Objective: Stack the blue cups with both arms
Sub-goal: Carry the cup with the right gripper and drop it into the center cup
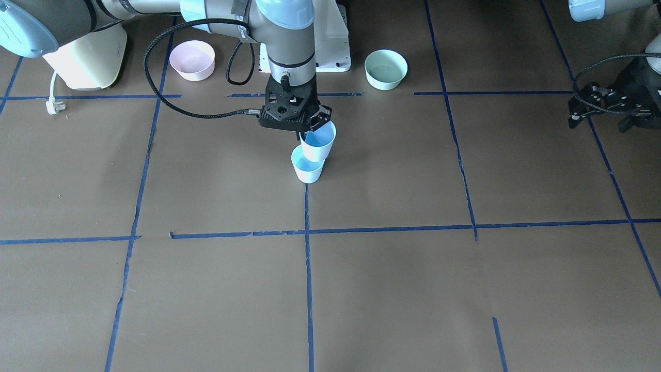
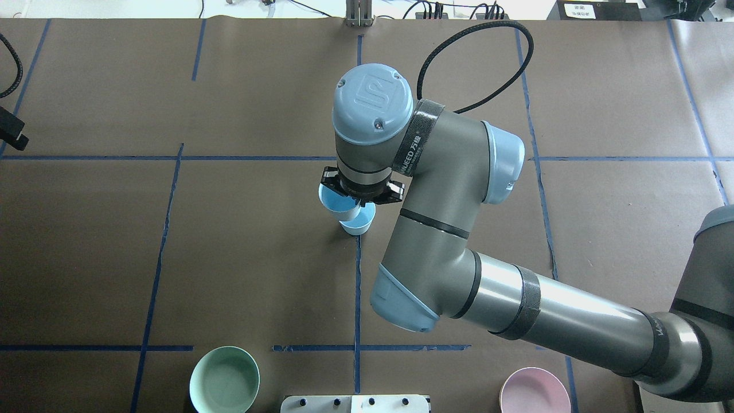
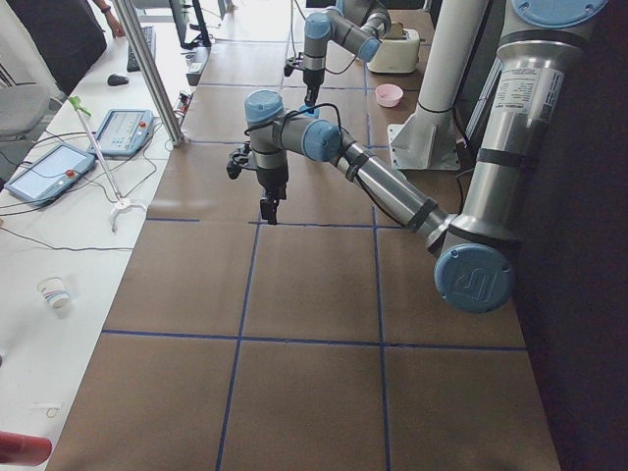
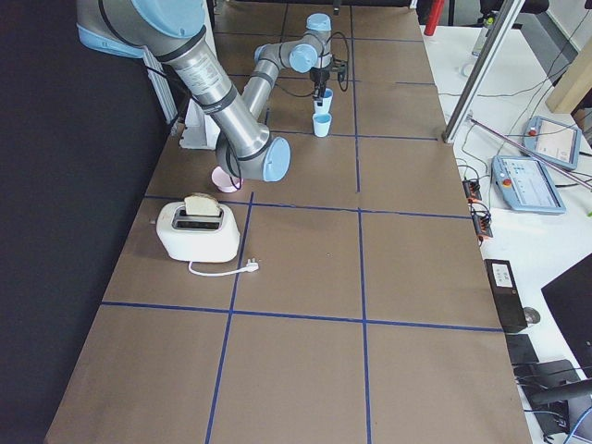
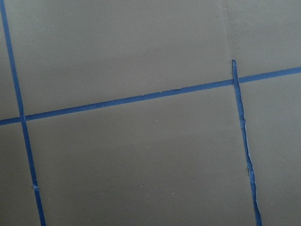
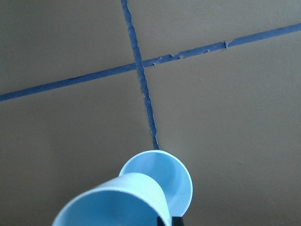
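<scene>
My right gripper [image 1: 319, 122] is shut on the rim of one blue cup [image 1: 318, 142] and holds it, slightly tilted, in the air. The other blue cup [image 1: 308, 165] stands upright on the table just below and in front of it. In the right wrist view the held cup [image 6: 117, 202] overlaps the standing cup [image 6: 171, 174]. From overhead, the wrist hides part of the held cup [image 2: 332, 201], and the standing cup [image 2: 359, 225] shows beside it. My left gripper [image 1: 576, 111] hangs far off at the table's side, empty; it is wide open.
A pink bowl [image 1: 192, 59] and a mint-green bowl [image 1: 386, 68] sit near the robot's white pedestal base [image 1: 333, 49]. A cream toaster [image 1: 88, 57] with a loose plug stands beside the pink bowl. Blue tape lines cross the brown table.
</scene>
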{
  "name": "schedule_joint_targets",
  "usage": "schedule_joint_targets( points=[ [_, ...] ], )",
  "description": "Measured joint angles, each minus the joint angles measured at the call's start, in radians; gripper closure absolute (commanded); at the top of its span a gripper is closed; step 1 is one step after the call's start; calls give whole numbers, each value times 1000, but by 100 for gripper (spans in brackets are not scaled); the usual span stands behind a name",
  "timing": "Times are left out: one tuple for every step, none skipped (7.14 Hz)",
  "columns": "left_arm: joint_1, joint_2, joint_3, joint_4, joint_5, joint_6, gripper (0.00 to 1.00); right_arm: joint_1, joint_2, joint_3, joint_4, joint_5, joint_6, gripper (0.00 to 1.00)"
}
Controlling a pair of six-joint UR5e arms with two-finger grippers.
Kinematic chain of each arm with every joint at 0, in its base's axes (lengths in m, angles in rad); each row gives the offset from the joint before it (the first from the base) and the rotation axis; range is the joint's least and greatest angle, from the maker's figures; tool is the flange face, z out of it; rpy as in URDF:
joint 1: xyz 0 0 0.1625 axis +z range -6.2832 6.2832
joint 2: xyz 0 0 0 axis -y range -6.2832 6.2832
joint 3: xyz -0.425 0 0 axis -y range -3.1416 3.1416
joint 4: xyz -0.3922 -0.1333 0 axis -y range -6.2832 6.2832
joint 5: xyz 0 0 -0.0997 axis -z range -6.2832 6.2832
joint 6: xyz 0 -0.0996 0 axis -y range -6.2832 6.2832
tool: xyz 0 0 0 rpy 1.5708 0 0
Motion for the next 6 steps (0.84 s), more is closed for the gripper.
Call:
schedule_joint_targets(
  points=[
    [-1, 0, 0, 0, -3, 1, 0, 0, -6, -1, -1, 0, 0, 100],
    [-1, -1, 1, 1, -5, 1, 0, 3, -12, -2, -2, 0, 0, 100],
    [-1, -1, 1, 1, -5, 0, 0, 7, -17, -1, -2, 2, 0, 100],
    [-1, -2, 1, 2, -5, 0, 0, 8, -20, -1, -2, 2, 0, 96],
    [-1, -2, 1, 2, -6, -1, 0, 9, -22, 0, -2, 3, 0, 63],
    [-1, -3, 1, 2, -6, -1, 0, 12, -22, 0, -1, 5, 0, 7]
  ],
)
